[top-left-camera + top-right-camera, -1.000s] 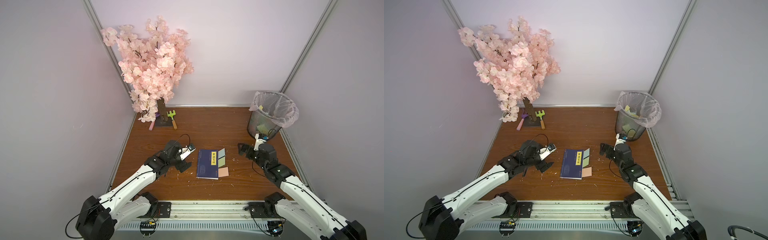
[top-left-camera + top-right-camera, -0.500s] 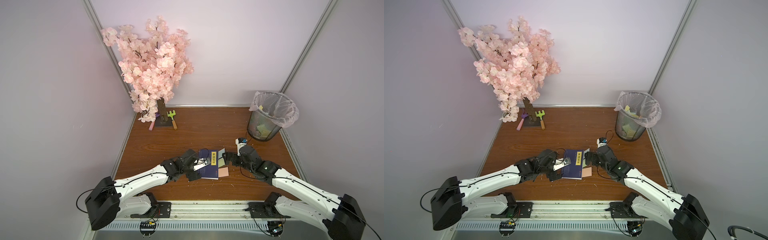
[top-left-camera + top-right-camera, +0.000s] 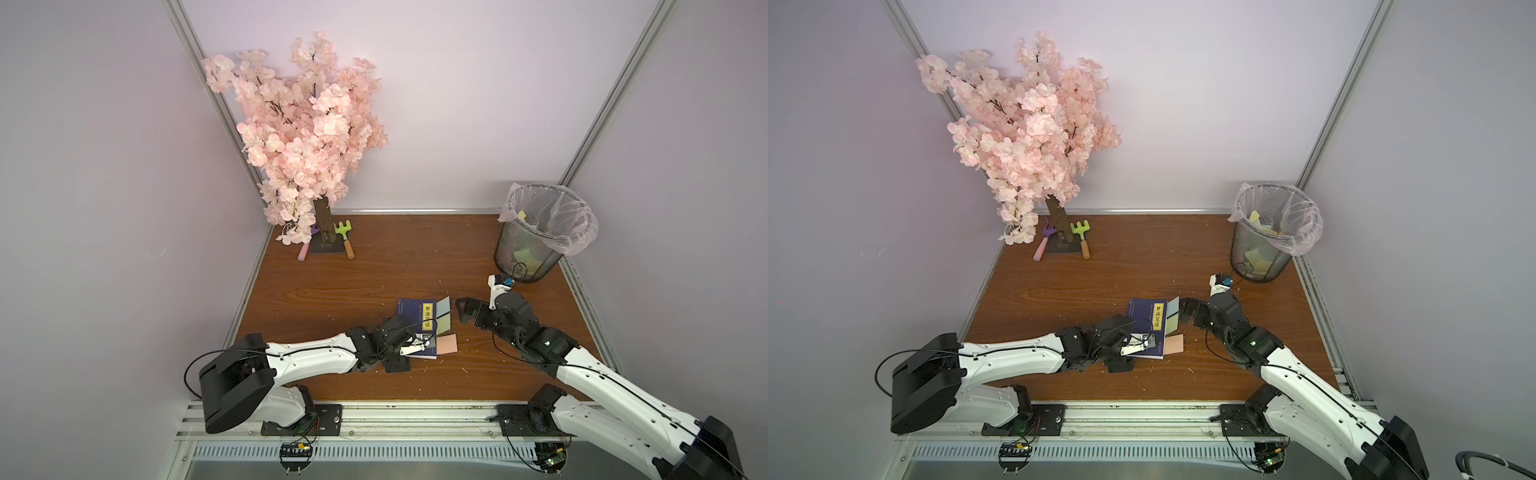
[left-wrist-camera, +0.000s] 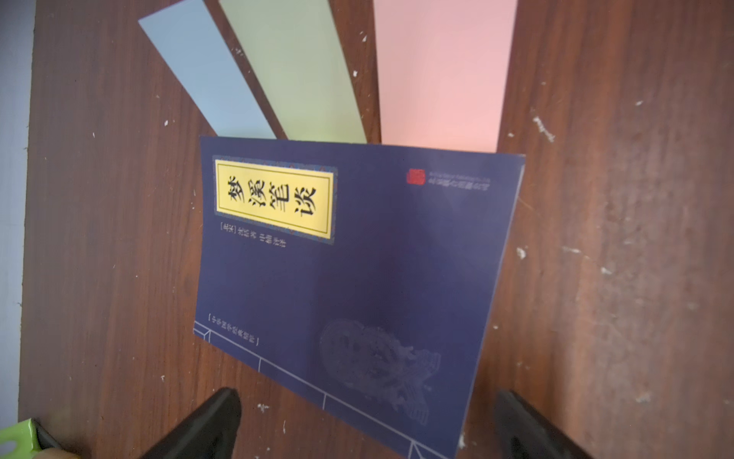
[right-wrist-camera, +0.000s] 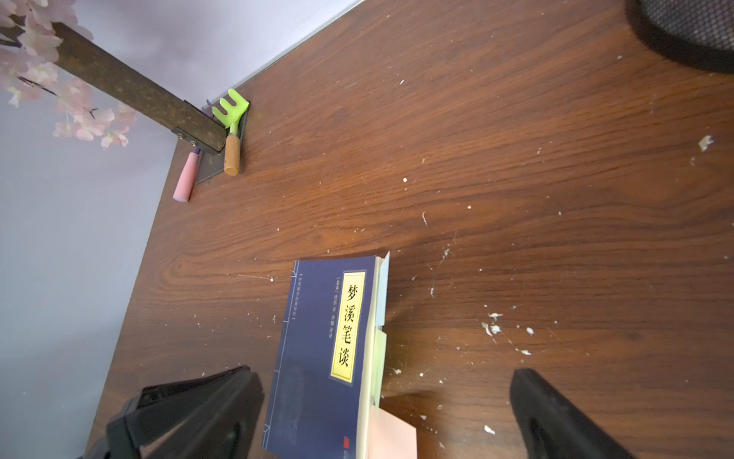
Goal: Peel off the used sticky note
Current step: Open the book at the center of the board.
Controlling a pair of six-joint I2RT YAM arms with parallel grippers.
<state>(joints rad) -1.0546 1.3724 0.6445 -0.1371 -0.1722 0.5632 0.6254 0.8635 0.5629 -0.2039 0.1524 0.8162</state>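
- Both arms in from flanks, now at book (image 3: 417,312), mid-table.
- Left gripper (image 3: 409,345) moved from book's 9 o'clock to over its 6 o'clock end; jaws spread wide, empty.
- Right gripper (image 3: 460,316) moved from beside bin (image 3: 536,249) to book's 3 o'clock, just beside notes; jaws wide, empty.
- Blue note (image 4: 206,75), green note (image 4: 294,71) and pink note (image 4: 441,75) all still tucked under book's 3 o'clock edge.
- Which one is used: cannot tell.
- Judgement: approach still under way, peel not begun; left likely pins book, right pinches.
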